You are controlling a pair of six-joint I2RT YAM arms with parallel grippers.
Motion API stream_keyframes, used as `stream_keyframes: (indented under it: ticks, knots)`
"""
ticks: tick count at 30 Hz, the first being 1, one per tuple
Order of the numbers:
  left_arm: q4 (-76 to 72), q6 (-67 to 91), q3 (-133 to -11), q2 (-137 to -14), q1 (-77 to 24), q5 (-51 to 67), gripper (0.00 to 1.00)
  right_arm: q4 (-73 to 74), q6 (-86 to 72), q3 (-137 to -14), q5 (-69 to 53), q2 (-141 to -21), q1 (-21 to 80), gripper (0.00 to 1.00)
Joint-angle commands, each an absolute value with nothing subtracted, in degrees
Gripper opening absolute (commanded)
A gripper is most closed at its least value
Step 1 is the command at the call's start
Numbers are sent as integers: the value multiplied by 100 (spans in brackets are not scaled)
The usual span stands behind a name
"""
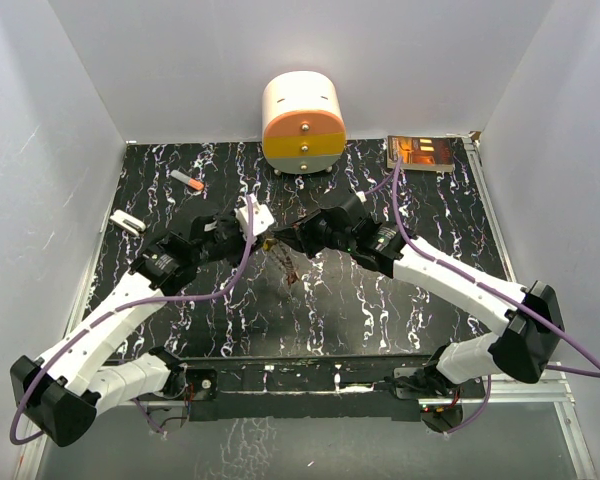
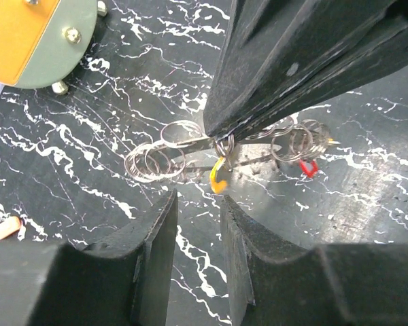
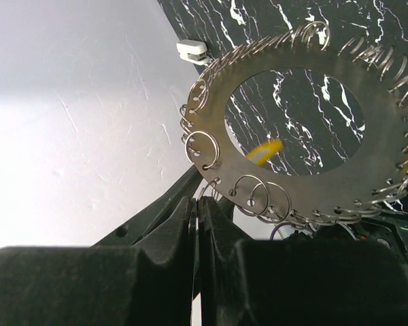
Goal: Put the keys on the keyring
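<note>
The keyring point(image 3: 214, 112), a flat silvery disc with a wide hole and many small wire loops along its rim, hangs above the black marbled table. My right gripper point(image 3: 198, 204) is shut on its lower rim, at one of the small loops. In the left wrist view the keyring point(image 2: 190, 144) shows edge-on under the right fingers point(image 2: 285, 68). A yellow key point(image 2: 219, 176) and a red key point(image 2: 309, 168) hang from it. The yellow key point(image 3: 264, 153) also shows through the hole. My left gripper point(image 2: 198, 200) stands open just short of the yellow key, nothing between its fingers. Both grippers meet mid-table point(image 1: 280, 245).
A cream, orange and grey drawer box point(image 1: 302, 122) stands at the back centre. An orange-and-white stick point(image 1: 188, 181) and a white flat bar point(image 1: 127, 222) lie at the left. A dark and orange book lies at the back right corner.
</note>
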State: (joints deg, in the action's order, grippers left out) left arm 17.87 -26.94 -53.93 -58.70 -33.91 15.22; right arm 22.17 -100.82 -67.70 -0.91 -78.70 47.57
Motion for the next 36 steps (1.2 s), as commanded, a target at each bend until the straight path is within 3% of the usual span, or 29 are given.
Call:
stream_keyframes:
  ticks: [1,22,36]
  knots:
    - [1979,-2466,-5803,-5657,-3376,1871,31,1713,-10216,-6847,-16,-7630,4746,8]
    - [1515,-2064,-5941,-5983,-3379,2299,34,1774,-10199,-6951,-32,-7637,4743,8]
    - [1326,-2166,-5760,-6004,-3376,2388,30,1795,-10199,-7015,-76,-7638,4746,8]
